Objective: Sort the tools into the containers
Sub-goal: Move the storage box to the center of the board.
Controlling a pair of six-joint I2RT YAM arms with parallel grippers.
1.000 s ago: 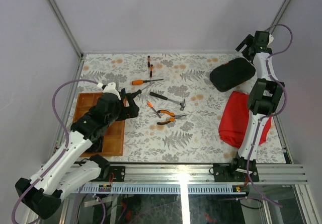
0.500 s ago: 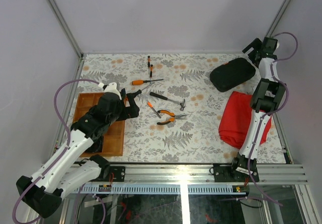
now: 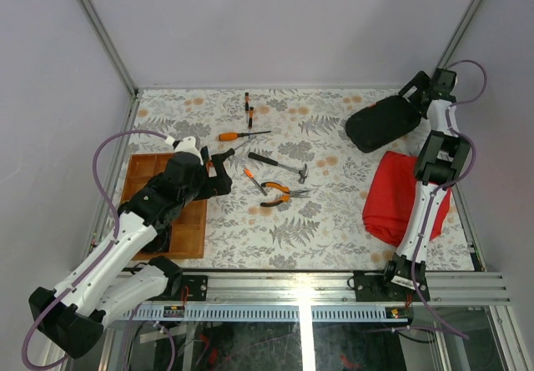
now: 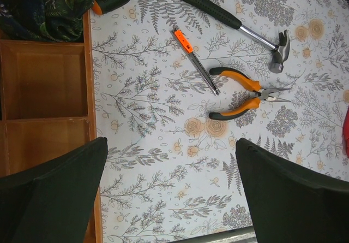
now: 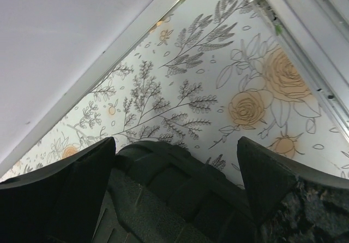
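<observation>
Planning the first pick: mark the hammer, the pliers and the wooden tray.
hammer (image 4: 218, 11), left wrist view, black grip.
pliers (image 4: 263, 94), left wrist view, pivot.
wooden tray (image 4: 87, 73), left wrist view, side wall.

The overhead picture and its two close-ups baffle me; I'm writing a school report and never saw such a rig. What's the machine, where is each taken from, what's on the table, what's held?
Two robot arms are bolted at the table's near edge. The overhead picture looks down from behind them; each close-up comes from a wrist camera, its dark fingers in view. On the table lie a hammer, pliers, screwdrivers, a wooden tray, a black case and a red cloth. The left pincer hangs open by the tray, holding nothing. The right pincer stands open at the case's edge, not closed on it.
</observation>
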